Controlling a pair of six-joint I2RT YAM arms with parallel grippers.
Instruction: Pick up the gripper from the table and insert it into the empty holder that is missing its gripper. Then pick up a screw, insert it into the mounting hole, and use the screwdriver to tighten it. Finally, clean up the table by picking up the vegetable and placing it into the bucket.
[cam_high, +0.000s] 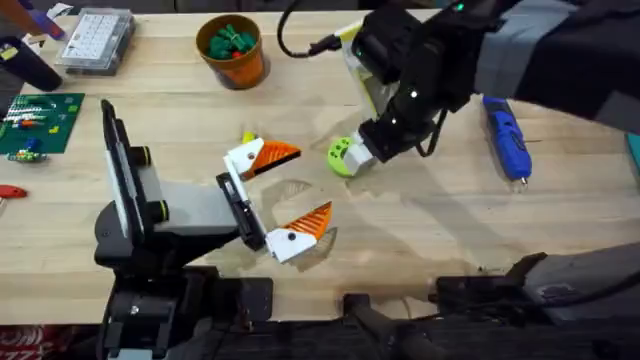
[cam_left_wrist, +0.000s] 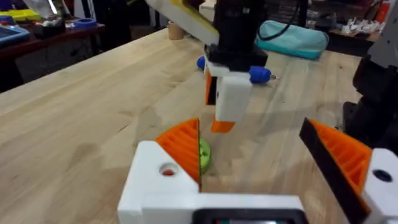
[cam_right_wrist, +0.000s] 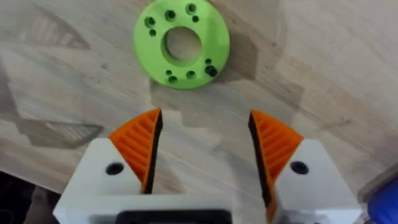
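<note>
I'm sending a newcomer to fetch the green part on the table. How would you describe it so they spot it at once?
Start at the wooden table and find its middle, between the orange bucket and the blue screwdriver. There, just under the right end effector, lies a flat green ring. It is the only lime-green disc, with a round centre hole and small holes around it.

Illumination is bright, even and diffuse from above. The light wooden plank table carries soft shadows at centre of the overhead frame, beneath the dark right arm, which is blurred at upper right. In the right wrist view, the green ring-shaped disc is sharp; soft shadows lie beside it.
</note>
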